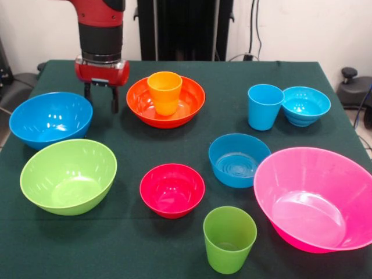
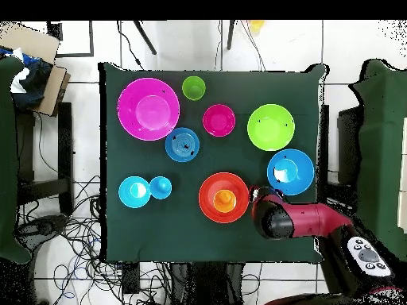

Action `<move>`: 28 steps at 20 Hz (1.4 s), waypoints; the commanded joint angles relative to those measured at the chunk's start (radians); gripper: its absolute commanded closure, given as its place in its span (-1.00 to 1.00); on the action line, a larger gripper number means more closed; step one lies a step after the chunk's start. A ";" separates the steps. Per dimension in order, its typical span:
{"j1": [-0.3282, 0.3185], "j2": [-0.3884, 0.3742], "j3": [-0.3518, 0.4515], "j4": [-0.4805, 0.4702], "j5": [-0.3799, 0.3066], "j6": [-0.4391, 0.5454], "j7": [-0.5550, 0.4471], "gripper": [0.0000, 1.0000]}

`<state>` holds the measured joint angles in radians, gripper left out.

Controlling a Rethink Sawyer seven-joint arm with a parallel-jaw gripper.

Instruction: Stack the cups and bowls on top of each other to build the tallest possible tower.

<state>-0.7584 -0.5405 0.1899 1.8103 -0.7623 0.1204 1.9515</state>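
My gripper point(image 1: 100, 100) hangs open and empty just above the cloth, between the large blue bowl point(image 1: 51, 118) and the wide orange bowl point(image 1: 190, 99). An orange cup point(image 1: 164, 92) stands upright inside that orange bowl. A light blue cup point(image 1: 264, 107) stands beside the small turquoise bowl point(image 1: 305, 106). The medium blue bowl point(image 1: 238, 161), small red bowl point(image 1: 172, 190), lime green bowl point(image 1: 68, 176) and large pink bowl point(image 1: 317, 199) sit apart, each alone. Nearest the front edge stands a green cup point(image 1: 229, 239). From overhead the arm point(image 2: 290, 220) covers the gripper beside the orange bowl point(image 2: 208, 198).
All pieces rest on a dark green tablecloth point(image 1: 133, 139). Open cloth lies between the orange and red bowls. Cables and a cardboard box point(image 2: 40, 59) lie on the floor around the table, and a button panel is built into the robot arm.
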 commanded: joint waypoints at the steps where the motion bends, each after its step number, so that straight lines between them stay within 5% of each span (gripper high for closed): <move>1: 0.013 -0.181 0.036 0.150 -0.015 0.137 -0.073 -1.00; 5: -0.019 -0.299 0.063 0.238 0.030 0.213 -0.117 -1.00; 9: -0.018 -0.329 0.074 0.260 0.032 0.232 -0.113 -1.00; 18: 0.102 -0.241 0.001 0.238 -0.039 0.119 0.041 -1.00; 28: 0.339 -0.098 -0.181 0.190 -0.026 -0.077 0.176 -1.00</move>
<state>-0.5509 -0.7740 0.0871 2.0041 -0.7502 0.1796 1.9515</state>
